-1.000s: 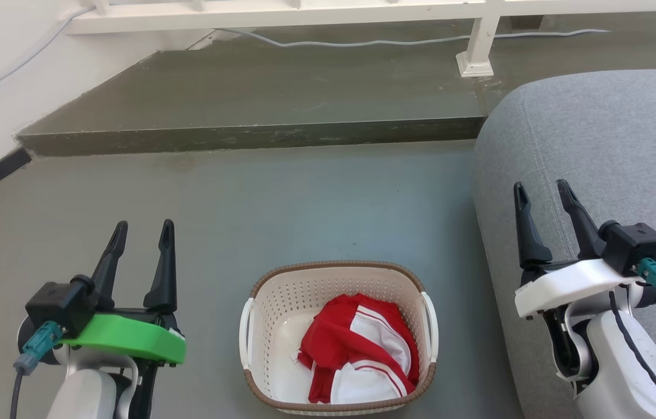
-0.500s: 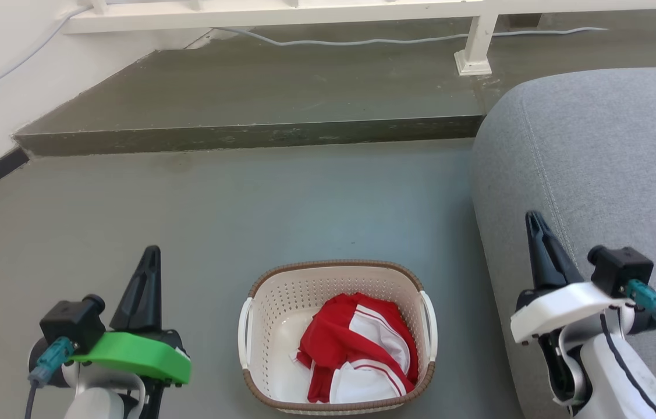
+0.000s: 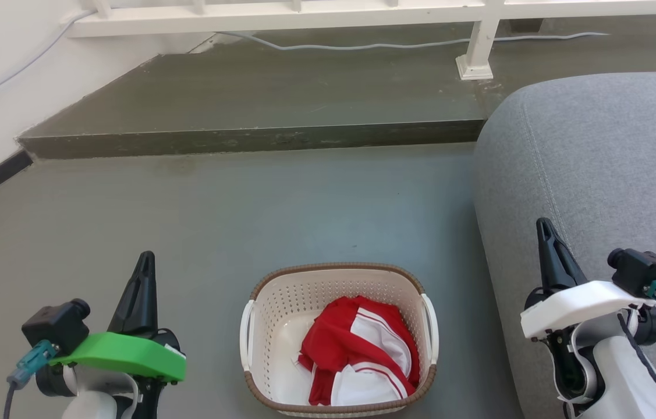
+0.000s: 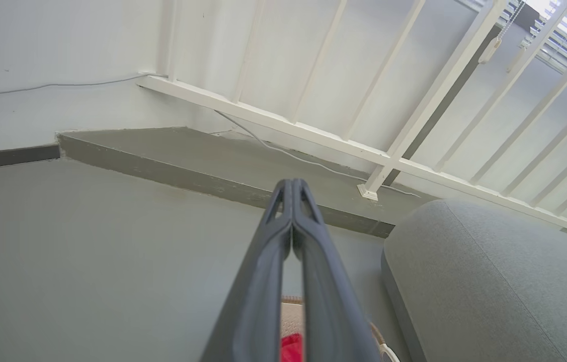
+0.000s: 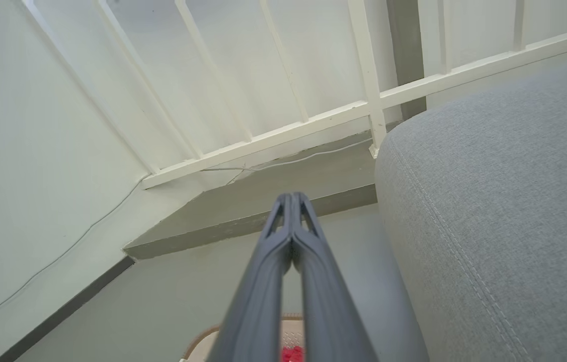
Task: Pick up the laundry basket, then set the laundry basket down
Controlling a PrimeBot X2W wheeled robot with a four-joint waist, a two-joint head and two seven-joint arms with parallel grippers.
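Cream-white perforated plastic laundry basket (image 3: 281, 302) is sitting midway between your left gripper (image 3: 146, 260) and right gripper (image 3: 544, 226), both holding fingers pressed together, neither nearer

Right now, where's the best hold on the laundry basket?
The white side handles: left claw on the left handle from its outer side, right claw on the right handle likewise. The laundry basket sits upright between the claws, handles looping off its side walls at the rim. Both claws are shut; open them first.
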